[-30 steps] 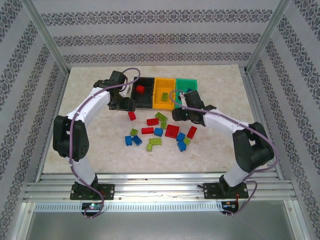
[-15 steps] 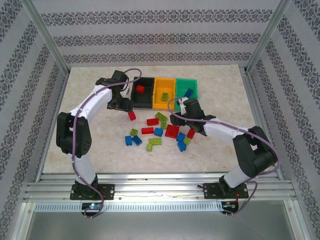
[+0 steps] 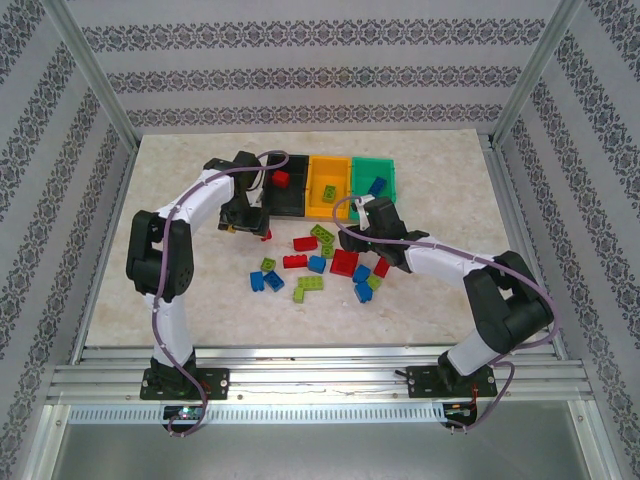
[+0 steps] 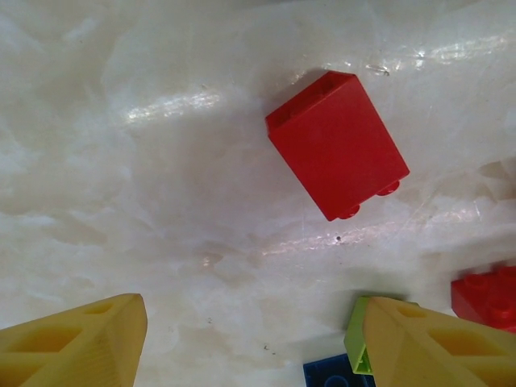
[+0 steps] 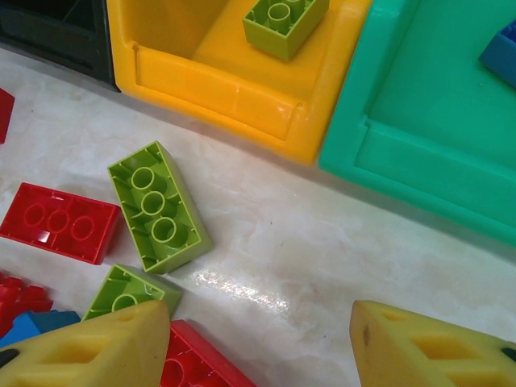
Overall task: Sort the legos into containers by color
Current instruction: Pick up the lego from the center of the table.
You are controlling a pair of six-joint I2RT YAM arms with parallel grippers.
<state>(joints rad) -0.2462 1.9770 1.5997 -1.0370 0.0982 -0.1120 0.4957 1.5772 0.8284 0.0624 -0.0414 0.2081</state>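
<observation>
Loose red, blue and lime legos (image 3: pixel 320 265) lie scattered in the middle of the table. The containers stand joined at the back: black (image 3: pixel 293 200), orange (image 3: pixel 318 172), green (image 3: pixel 366 167). The black bin has a red brick (image 3: pixel 281 179) in it, the orange one a lime brick (image 5: pixel 284 22), the green one a blue brick (image 3: pixel 377 185). My left gripper (image 4: pixel 250 347) hangs open over bare table just short of a lone red brick (image 4: pixel 337 145). The right gripper (image 5: pixel 262 347) is open and empty in front of the orange and green bins, beside a lime brick (image 5: pixel 157 205).
A lime brick (image 4: pixel 359 343) and a blue one (image 4: pixel 334 375) lie by my left gripper's right finger. A flat red brick (image 5: pixel 58 222) sits left of the lime one. Metal frame posts and patterned walls ring the table (image 3: pixel 205 271).
The right gripper has barely moved, and the blue brick is still in the green bin. The left gripper has come nearer, over the lone red brick.
</observation>
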